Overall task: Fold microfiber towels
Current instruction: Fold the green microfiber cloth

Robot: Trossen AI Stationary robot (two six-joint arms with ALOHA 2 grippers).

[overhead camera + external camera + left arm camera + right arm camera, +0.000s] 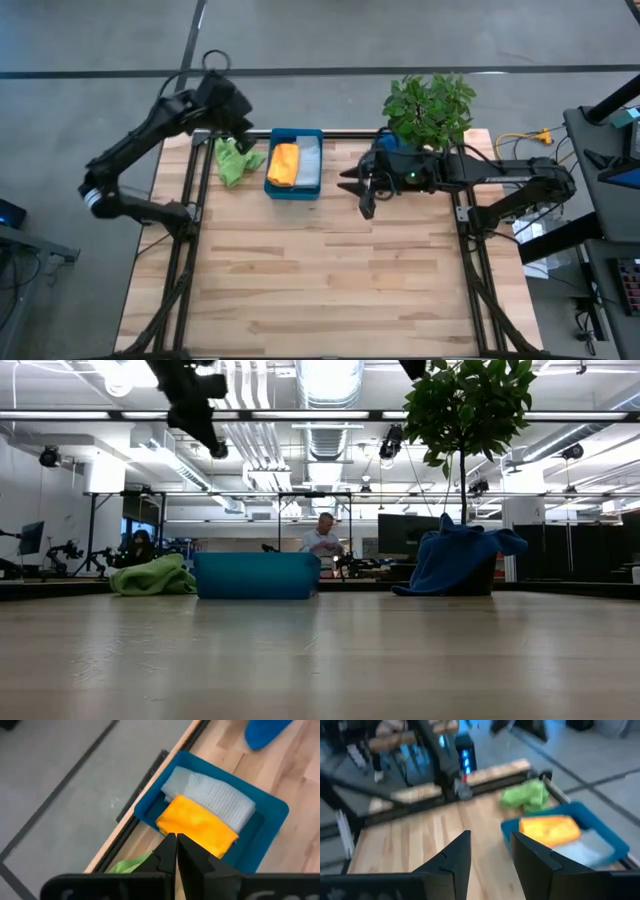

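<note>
Teal tray (272, 186) sits at the table's (320, 290) far edge, left of centre. Orange towel (284, 164) and grey towel (308, 163) lie folded side by side inside it, orange on the left. Lime green towel (236, 160) lies crumpled on the table just left of the tray, near the far-left corner. Blue towel (455, 558) is heaped at the base of the potted plant (430, 108) by the far edge, right of centre. Left gripper (176, 851) hangs above the far-left corner, over the green towel, jaws together, empty. Right gripper (490, 851) hovers just right of the tray, pointed at it, jaws apart with nothing between them.
</note>
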